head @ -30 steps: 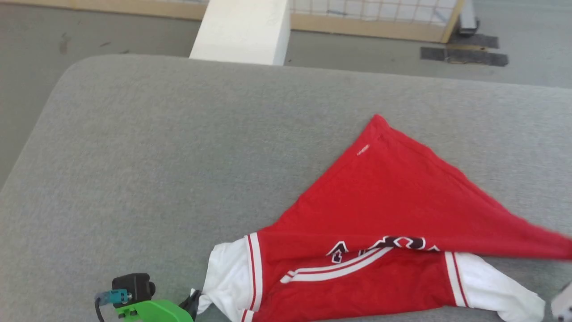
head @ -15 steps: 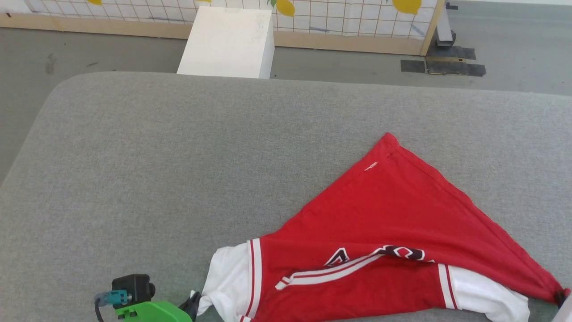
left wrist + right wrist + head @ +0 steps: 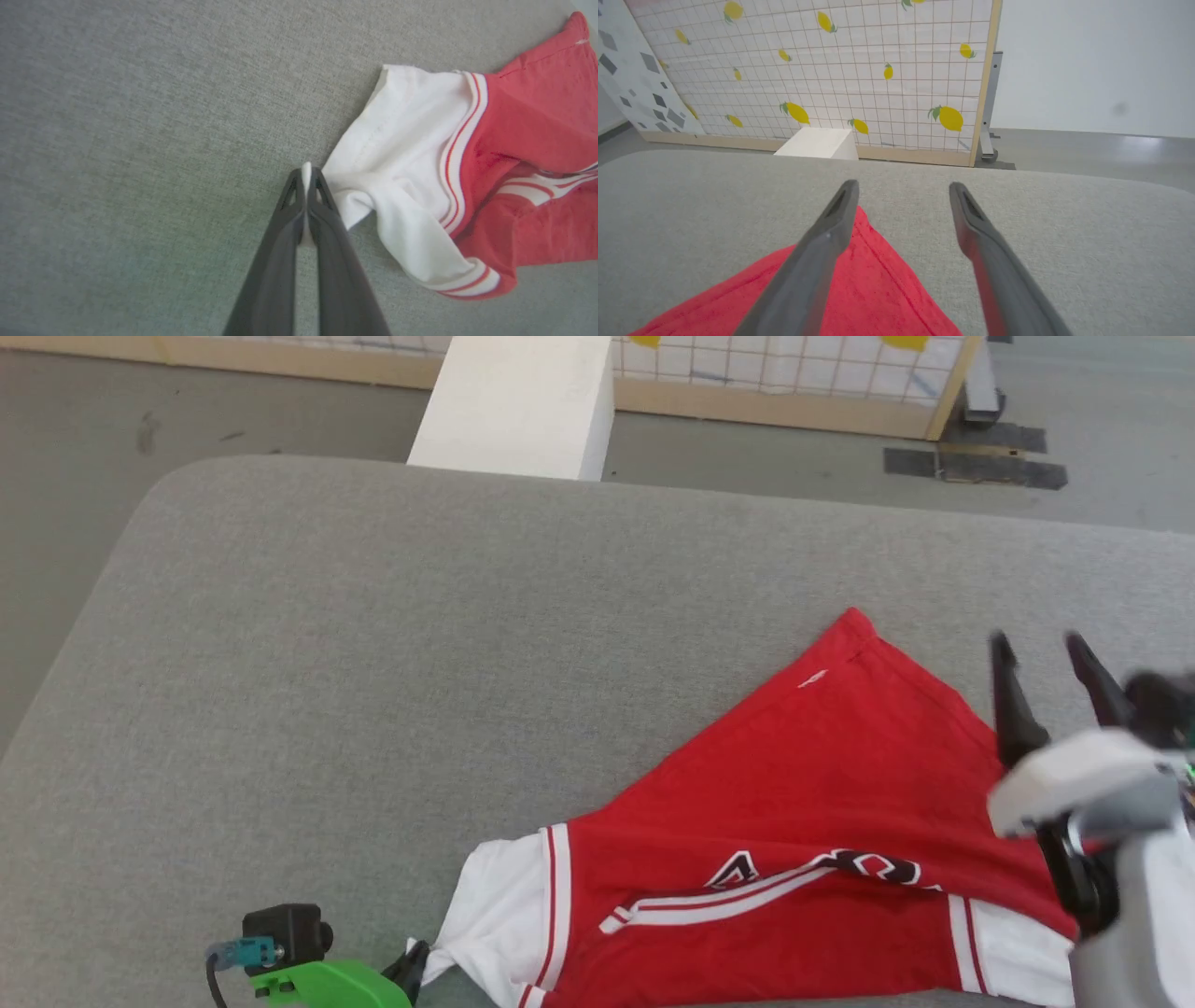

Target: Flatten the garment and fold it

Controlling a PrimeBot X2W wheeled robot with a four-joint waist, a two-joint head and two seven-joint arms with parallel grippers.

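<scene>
Head view: garment (image 3: 794, 821) lies bunched at your table's (image 3: 373, 663) near right. The right gripper (image 3: 1036, 642) hovers above its edge.
Left wrist: left gripper (image 3: 306, 169) pinches the white sleeve tip (image 3: 306, 175), probably anchoring it for stretching.
Right wrist: jaws spread wide, empty.

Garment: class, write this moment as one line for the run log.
garment: lying creased, unfolded | left tool: shut on its white corner | right tool: open, empty
</scene>
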